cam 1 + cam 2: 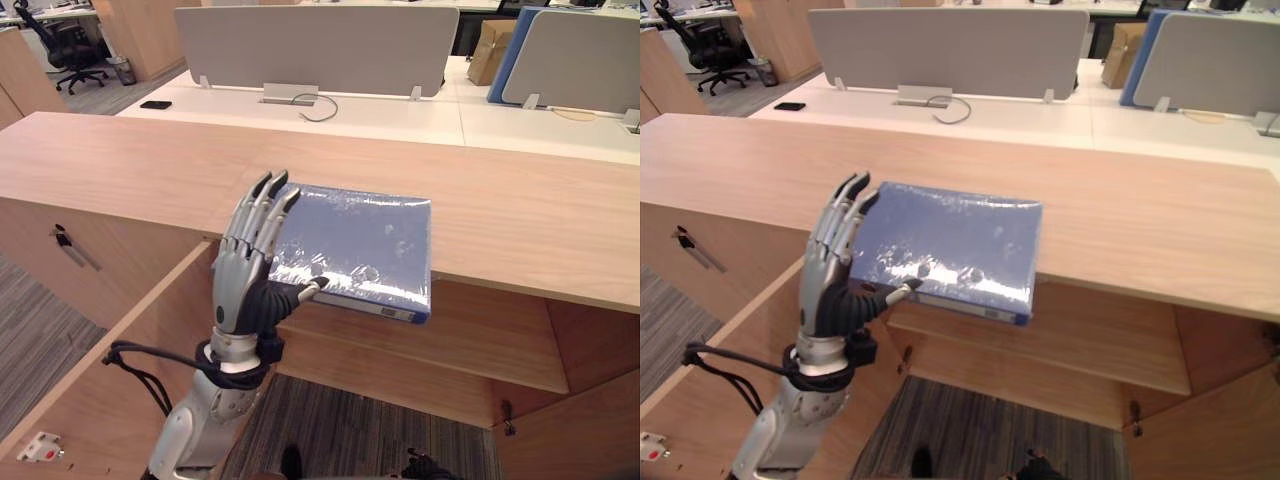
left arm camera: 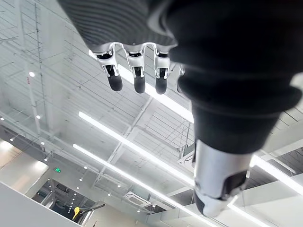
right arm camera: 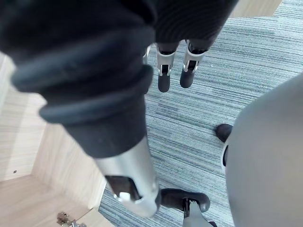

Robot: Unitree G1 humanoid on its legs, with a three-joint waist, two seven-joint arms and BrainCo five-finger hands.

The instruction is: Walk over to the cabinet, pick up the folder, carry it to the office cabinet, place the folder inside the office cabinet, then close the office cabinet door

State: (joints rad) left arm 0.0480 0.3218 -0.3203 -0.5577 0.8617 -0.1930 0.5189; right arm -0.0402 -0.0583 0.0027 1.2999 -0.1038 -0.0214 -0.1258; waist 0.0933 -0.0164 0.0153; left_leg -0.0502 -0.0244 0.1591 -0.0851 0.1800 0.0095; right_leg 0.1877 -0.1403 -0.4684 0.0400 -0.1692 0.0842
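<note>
The left robot hand [image 1: 238, 285] is raised at the near left corner of the blue folder [image 1: 360, 240], its fingers [image 1: 262, 205] straight and spread loosely along the folder's left edge, its thumb [image 1: 308, 289] reaching across to the near edge, not clamped on it. The right robot hand [image 3: 164, 78] hangs with relaxed fingers over grey carpet [image 3: 227, 71]. The folder lies flat on the wooden counter [image 1: 130, 150], jutting past its near edge. Beyond stand white desks [image 1: 400, 115] with grey dividers [image 1: 320, 45].
</note>
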